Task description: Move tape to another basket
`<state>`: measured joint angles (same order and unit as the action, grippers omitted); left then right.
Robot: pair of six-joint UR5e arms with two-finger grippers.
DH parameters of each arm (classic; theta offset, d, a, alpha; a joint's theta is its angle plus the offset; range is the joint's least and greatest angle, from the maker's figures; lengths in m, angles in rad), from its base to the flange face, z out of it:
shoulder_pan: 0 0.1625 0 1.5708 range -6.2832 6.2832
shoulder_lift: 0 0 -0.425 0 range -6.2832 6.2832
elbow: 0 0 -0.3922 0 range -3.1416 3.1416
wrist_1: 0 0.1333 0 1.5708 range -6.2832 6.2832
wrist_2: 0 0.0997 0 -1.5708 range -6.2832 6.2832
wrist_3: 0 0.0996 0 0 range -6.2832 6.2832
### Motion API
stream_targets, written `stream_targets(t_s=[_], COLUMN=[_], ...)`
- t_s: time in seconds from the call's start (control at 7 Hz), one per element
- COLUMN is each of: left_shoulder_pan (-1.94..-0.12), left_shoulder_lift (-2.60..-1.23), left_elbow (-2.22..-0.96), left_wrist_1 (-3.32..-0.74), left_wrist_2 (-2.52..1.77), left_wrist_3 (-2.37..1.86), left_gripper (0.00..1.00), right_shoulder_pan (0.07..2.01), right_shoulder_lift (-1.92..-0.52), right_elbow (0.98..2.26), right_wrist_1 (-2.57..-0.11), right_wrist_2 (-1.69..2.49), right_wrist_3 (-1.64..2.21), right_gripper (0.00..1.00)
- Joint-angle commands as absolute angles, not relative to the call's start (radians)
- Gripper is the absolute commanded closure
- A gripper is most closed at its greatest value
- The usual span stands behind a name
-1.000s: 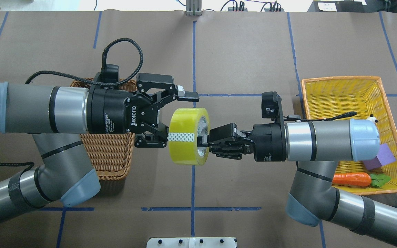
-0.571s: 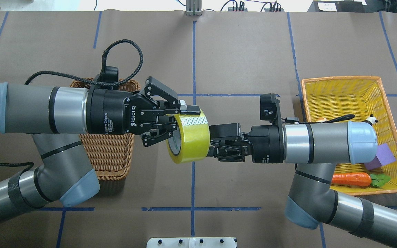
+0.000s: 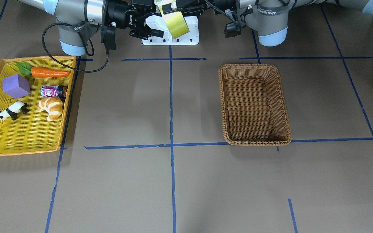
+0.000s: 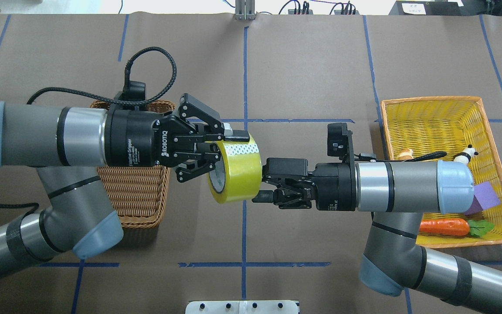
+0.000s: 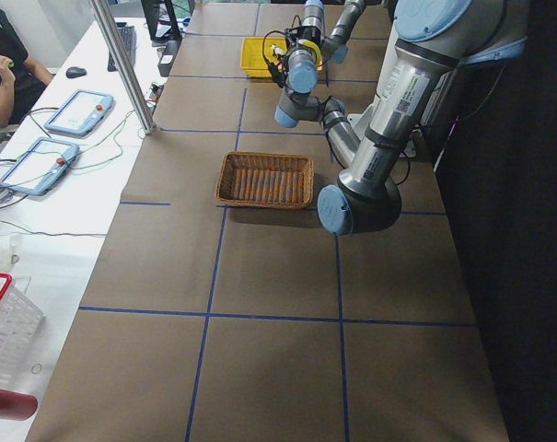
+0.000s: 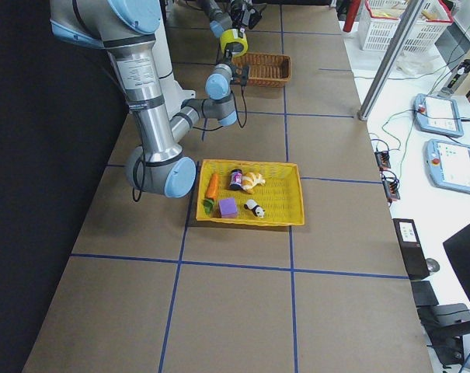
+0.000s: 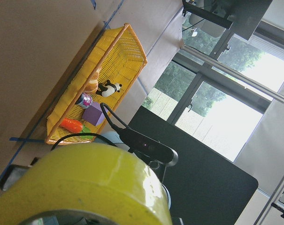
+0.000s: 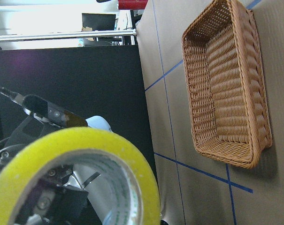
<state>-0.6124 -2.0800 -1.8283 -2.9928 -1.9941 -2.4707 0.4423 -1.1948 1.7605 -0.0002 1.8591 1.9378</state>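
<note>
The tape, a wide yellow-green roll, hangs in the air over the table's middle between both arms. My left gripper is shut on the tape's wall, one finger on the outer face and one inside the core. My right gripper is open just to the right of the roll, its fingers apart and clear of it. The tape fills the bottom of the left wrist view and the right wrist view. The brown wicker basket is empty and lies partly under my left arm.
A flat yellow tray at the right holds a carrot, a purple cube, a panda toy, a croissant and a small can. A white base plate sits at the near edge.
My left gripper closed on the tape. My right gripper let go of it and opened. The roll tilted and moved slightly left with the left gripper.
</note>
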Motion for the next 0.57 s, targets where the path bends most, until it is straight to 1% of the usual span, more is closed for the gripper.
stream_targets(t_s=[0.0,0.14,0.43], left_shoulder_pan=[-0.720,-0.753,-0.845], left_shoulder_lift=[-2.056,-2.033,-2.011], left_elbow=[-1.832,-1.832,-1.798], left_wrist_1=[-2.993,-2.990,-2.923], left_wrist_2=[-2.078,-2.113,-2.250], left_wrist_3=[-2.505,-2.510,-2.494], left_gripper=[1.00,1.00,1.00], right_shoulder_pan=[0.452,0.462,0.549], right_shoulder_lift=[-1.201,-1.210,-1.247], right_elbow=[1.763,1.763,1.756], right_wrist_1=[0.000,-0.002,-0.021], right_wrist_2=[1.861,1.861,1.934], right_wrist_3=[1.931,1.930,1.925], right_gripper=[0.01,0.00,0.00])
